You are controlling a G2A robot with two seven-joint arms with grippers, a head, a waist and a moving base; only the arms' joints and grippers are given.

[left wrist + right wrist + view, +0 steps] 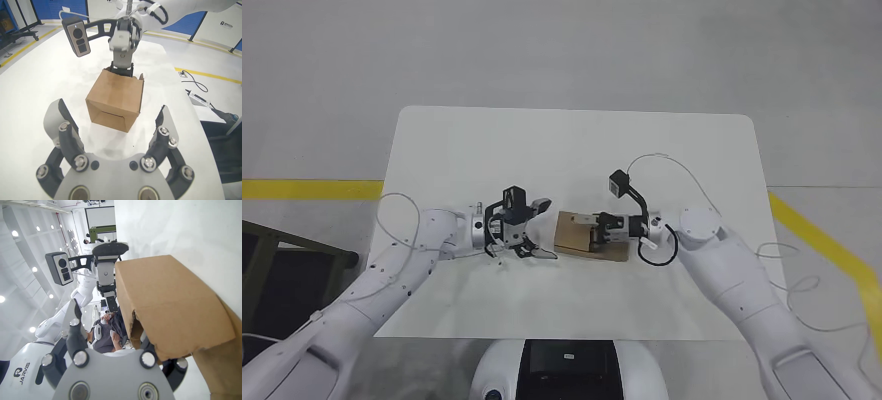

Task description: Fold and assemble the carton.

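A brown carton (580,236) lies on its side at the middle of the white table (692,150), with its folded end (111,118) facing my left gripper (110,106). That gripper is open and sits just short of the carton (115,94), apart from it. My right gripper (594,233) is at the carton's opposite, open end (170,306). It is open: one finger (74,311) stands free beside the carton wall, the other is hidden behind a torn flap (135,330). From the left wrist view, the right gripper (122,73) reaches in over the far edge.
The table's front edge (572,337) runs close below both arms. There is bare table behind the carton and to either side. A dark frame (282,262) stands off the table's left side, and cables (802,285) trail on the floor to the right.
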